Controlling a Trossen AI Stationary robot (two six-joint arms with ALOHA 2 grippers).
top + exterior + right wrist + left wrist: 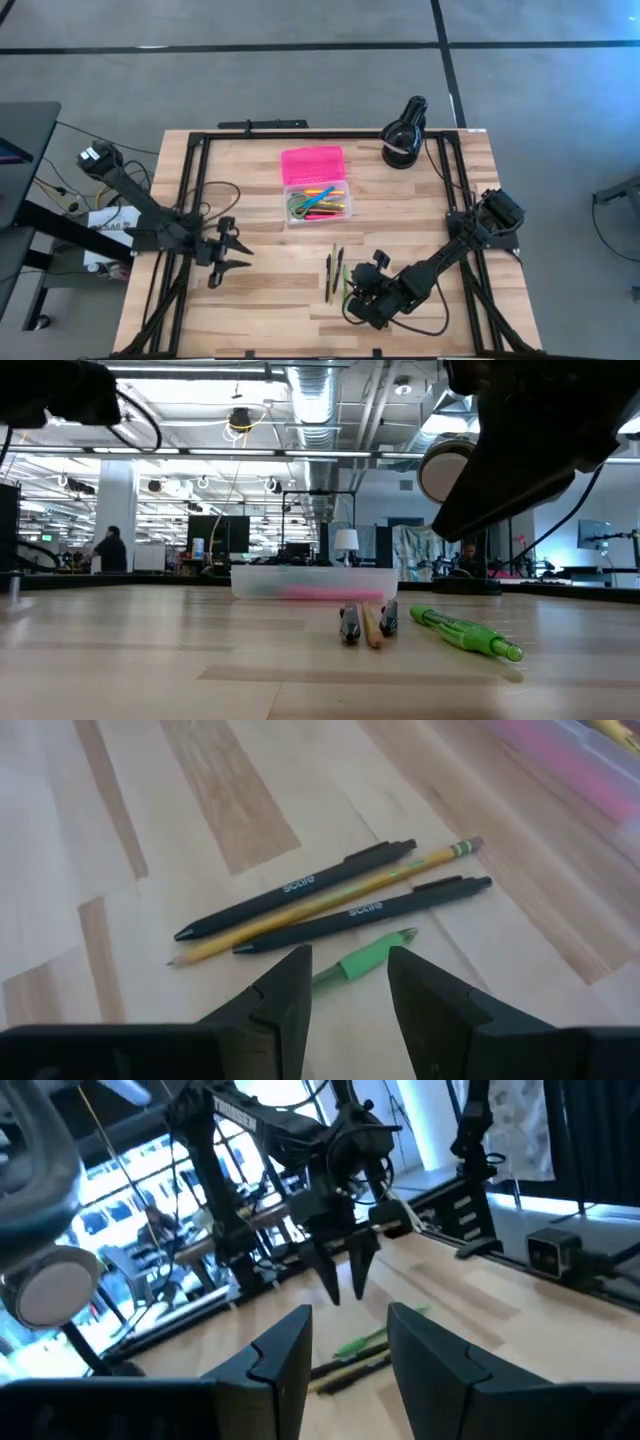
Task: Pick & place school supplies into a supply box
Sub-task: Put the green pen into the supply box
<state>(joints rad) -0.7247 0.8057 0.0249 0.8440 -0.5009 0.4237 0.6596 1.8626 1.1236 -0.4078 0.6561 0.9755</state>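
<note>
Right fingers (345, 985): spread apart and holding nothing, I hang low over the front of the bench (270, 290), with the green pen (365, 958) lying in the gap between my two tips; I cannot tell whether either tip touches it.
Green pen: flat on the wood, at the right end of the loose group, just beside the nearer black pen (365, 910).
Loose group: two black pens with a yellow pencil (320, 903) between them, side by side and touching, the farther black pen (295, 890) on the far side of the pencil.
Left fingers (232, 252): parted and empty, I hover over the left part of the bench, well apart from the pens; from my wrist I see my own two tips (283, 1355) wide apart and the other arm's fingers (345, 1270) pointing down at the wood.
Supply box (318, 203): clear base at mid-bench, with the green-handled scissors (298, 207) and several coloured pens in it.
Pink lid (312, 164): open, lying just behind the base.
Black lamp (404, 135): at the far right corner of the bench.
</note>
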